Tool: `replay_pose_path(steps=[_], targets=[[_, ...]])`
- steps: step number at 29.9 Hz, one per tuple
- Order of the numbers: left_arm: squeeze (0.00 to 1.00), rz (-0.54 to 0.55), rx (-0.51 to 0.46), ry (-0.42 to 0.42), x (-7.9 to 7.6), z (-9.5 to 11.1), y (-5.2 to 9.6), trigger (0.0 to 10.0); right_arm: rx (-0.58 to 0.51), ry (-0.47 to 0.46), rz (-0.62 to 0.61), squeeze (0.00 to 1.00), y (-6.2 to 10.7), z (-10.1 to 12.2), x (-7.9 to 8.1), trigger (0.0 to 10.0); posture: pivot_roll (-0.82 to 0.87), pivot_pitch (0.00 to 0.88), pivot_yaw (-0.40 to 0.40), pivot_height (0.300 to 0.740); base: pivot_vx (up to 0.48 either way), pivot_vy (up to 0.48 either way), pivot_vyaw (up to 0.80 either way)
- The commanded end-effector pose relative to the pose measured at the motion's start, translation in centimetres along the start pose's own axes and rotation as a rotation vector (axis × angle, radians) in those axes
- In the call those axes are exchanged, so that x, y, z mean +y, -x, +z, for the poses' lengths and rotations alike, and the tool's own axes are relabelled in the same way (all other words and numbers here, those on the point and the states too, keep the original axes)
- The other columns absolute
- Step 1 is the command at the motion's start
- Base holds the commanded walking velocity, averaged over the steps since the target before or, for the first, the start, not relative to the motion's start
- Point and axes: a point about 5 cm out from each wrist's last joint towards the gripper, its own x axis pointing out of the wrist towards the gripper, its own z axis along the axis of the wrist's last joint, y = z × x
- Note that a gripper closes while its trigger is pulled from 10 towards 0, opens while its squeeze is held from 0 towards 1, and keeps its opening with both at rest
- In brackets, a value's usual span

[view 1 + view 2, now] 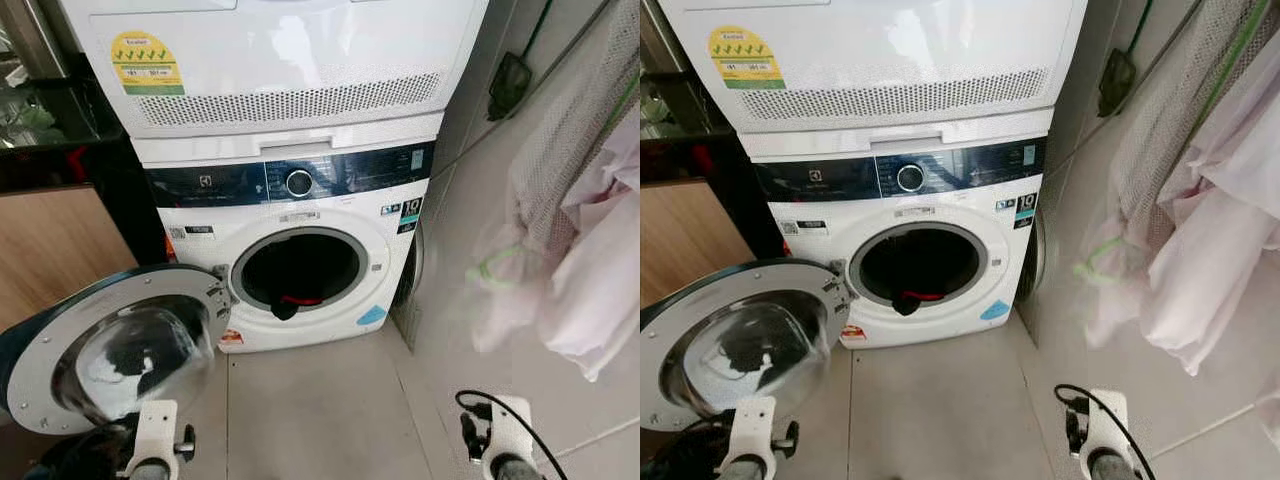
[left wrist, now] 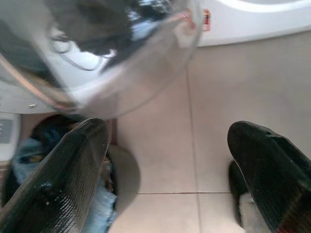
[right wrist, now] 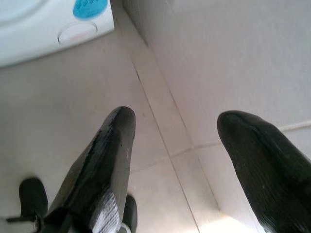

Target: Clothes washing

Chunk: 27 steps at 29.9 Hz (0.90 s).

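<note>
Clothes lie in two places: a bundle of blue and dark laundry (image 2: 29, 150) sits low at about 7 o'clock in the head view, under the open door and close beside the left hand (image 2: 167, 170), and a dark garment with a red band (image 1: 292, 301) hangs over the lower lip of the drum opening at 12 o'clock, well beyond both hands.

The left hand hangs low at 7 o'clock with its two black fingers (image 2: 58, 184) spread wide and nothing between them; its wrist view looks past them to the beige tiled floor (image 1: 320, 410) and the glass bowl of the door. The right hand (image 3: 187, 160) hangs at 5 o'clock, also spread and empty, over the floor where it meets the pale wall (image 3: 228, 58).

Farther off at 9 o'clock, the round silver-rimmed washer door (image 1: 110, 345) stands swung fully open. Behind it at 12 o'clock stands the white front-loading washing machine (image 1: 300, 250) with a dark control panel and round dial (image 1: 299, 182). A white dryer (image 1: 280, 60) with a vent grille and a yellow energy label (image 1: 146, 62) is stacked on top. At 3 o'clock, pale pink cloth and a mesh laundry bag (image 1: 590, 240) hang by the wall.
</note>
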Motion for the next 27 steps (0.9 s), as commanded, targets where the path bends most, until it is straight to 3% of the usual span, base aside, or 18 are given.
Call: replay_pose_path(steps=[1,7,17,27], targets=[[0.0,-0.012,0.04,-0.01,-0.1,-0.6,0.1,10.0,0.053,0.025,-0.007,0.0,0.3,-1.2,-0.2,10.0,0.04,0.076,-0.018,0.74,0.0,0.0,0.0],[0.0,-0.013,0.048,-0.007,-0.1,-0.1,-0.2,10.0,0.086,-0.052,-0.048,0.0,0.4,-1.7,-1.1,10.0,0.03,0.075,-0.012,0.74,0.0,0.0,0.0],[0.0,0.02,0.076,0.021,0.9,0.1,-0.5,10.0,0.164,-0.091,-0.07,0.0,1.1,-3.8,-1.8,10.0,0.05,0.055,-0.013,0.74,0.0,0.0,0.0],[0.0,0.038,0.135,0.043,1.6,-0.9,-0.2,10.0,0.186,-0.181,-0.106,0.0,2.2,-5.3,-4.5,10.0,0.05,0.025,-0.009,0.74,0.0,0.0,0.0]])
